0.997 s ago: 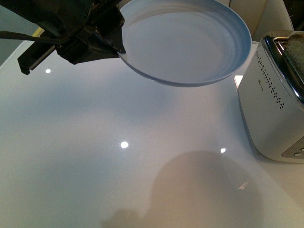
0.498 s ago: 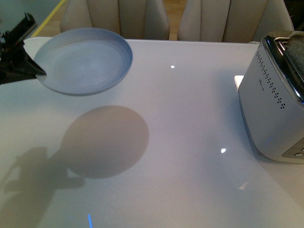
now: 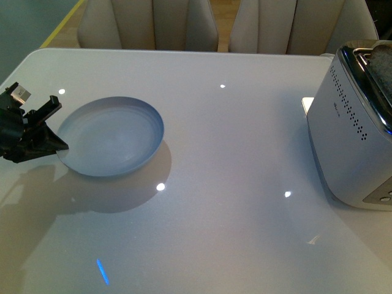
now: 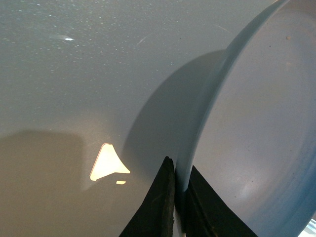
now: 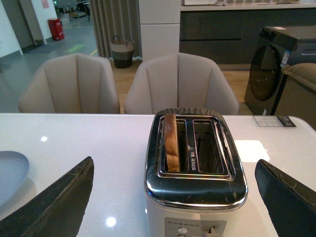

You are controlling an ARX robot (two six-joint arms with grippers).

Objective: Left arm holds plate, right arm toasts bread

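Observation:
The pale blue plate is low over the white table at its left side, with its shadow close beneath it. My left gripper is shut on the plate's left rim. In the left wrist view the two black jaws of that gripper pinch the rim of the plate. The bread stands upright in one slot of the toaster. My right gripper hangs open in front of the toaster, one finger on each side, touching nothing. The plate's edge shows there too.
The white and chrome toaster stands at the table's right edge, with its second slot bare. Beige chairs line the far side of the table. Bare tabletop lies between plate and toaster.
The left arm has carried the plate from high and close to the camera down and leftward to the table's left side. The toaster has not moved.

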